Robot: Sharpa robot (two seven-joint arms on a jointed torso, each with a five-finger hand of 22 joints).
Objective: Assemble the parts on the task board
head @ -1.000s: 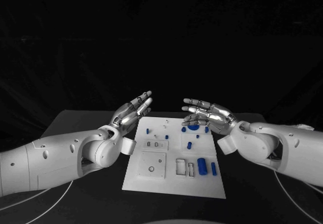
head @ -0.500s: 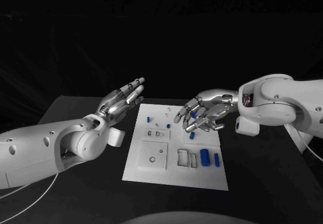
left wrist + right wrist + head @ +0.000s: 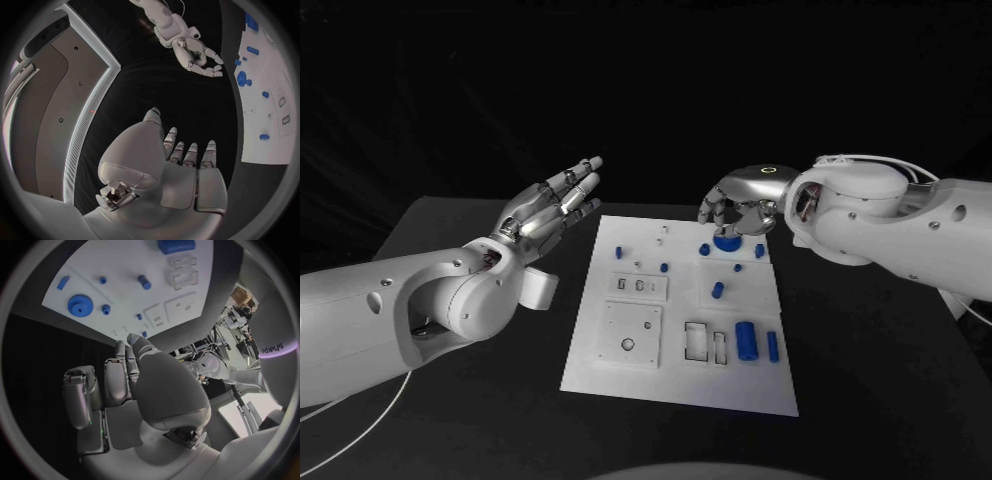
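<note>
Two hands up over the tabletop (image 3: pixel 473 400). The task board (image 3: pixel 682 385) lies lengthwise at centre. The left hand (image 3: pixel 553 205) hangs released at 10 o'clock, off the board. The right hand (image 3: pixel 737 208), fingers curled on nothing, sits directly above the blue gear (image 3: pixel 728 243) at 1 o'clock, so it's nearer.

black table (image 3: pixel 459 400), dark backdrop behind, grey wall panels (image 3: pixel 59 75) with lit white strip
</note>
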